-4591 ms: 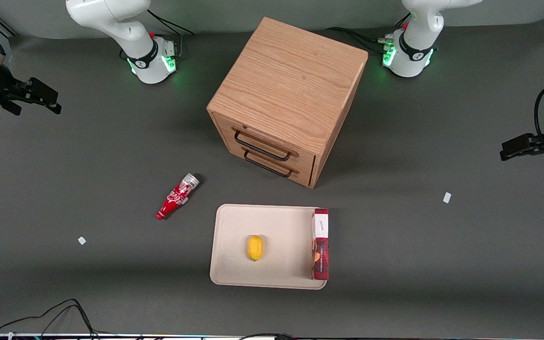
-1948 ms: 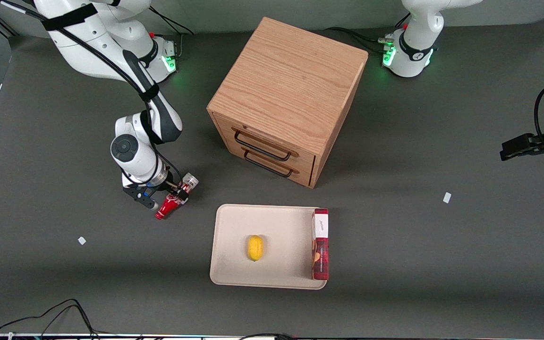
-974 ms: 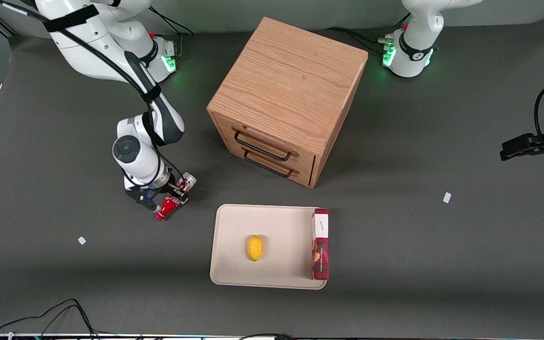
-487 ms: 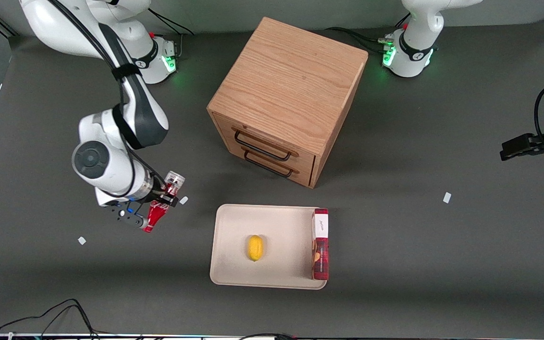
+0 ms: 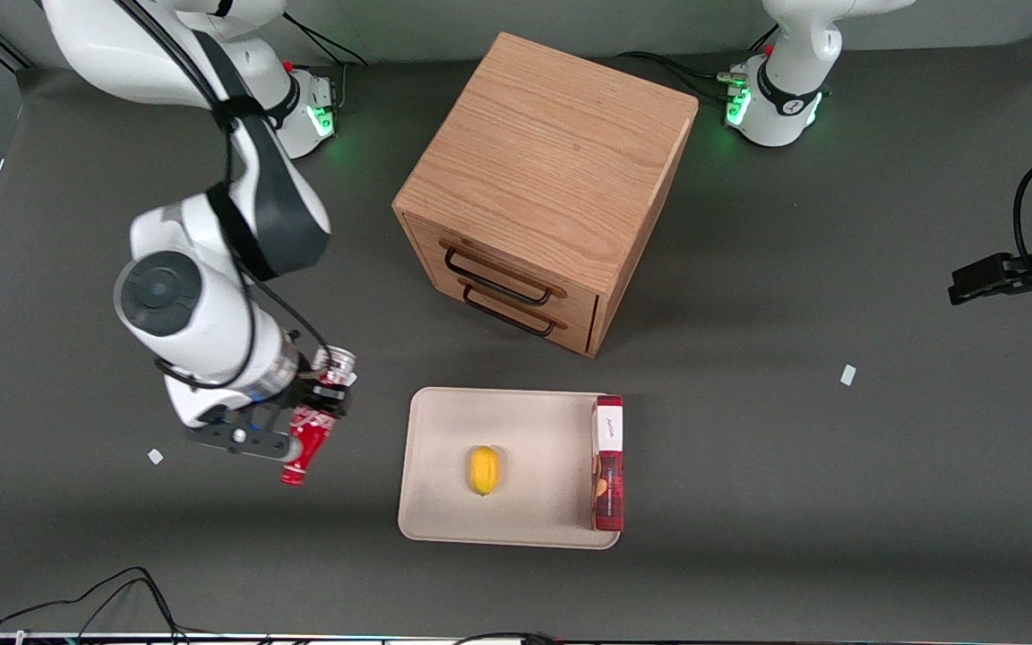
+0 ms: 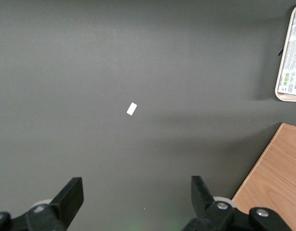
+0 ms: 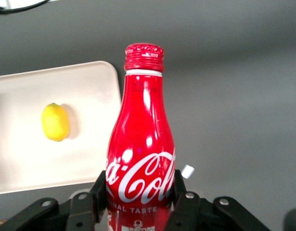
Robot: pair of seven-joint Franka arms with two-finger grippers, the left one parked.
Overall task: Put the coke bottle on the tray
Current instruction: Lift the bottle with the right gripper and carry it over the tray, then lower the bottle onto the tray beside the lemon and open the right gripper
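My right gripper (image 5: 308,421) is shut on the red coke bottle (image 5: 305,441) and holds it lifted off the table, cap pointing toward the front camera, clear base toward the cabinet. In the right wrist view the bottle (image 7: 142,144) stands between the two fingers (image 7: 85,211), gripped around its lower body. The cream tray (image 5: 444,430) lies on the table beside the bottle, toward the parked arm's end; it also shows in the right wrist view (image 7: 90,86). The bottle is apart from the tray.
A yellow lemon (image 5: 484,469) and a dark-red box (image 5: 607,462) lie on the tray. An oak two-drawer cabinet (image 5: 545,179) stands farther from the front camera than the tray. Small white scraps (image 5: 155,456) lie on the table.
My gripper closed on the lying bottle, lifted it off the table and carried it nearer to the front camera. A white scrap shows where the bottle lay.
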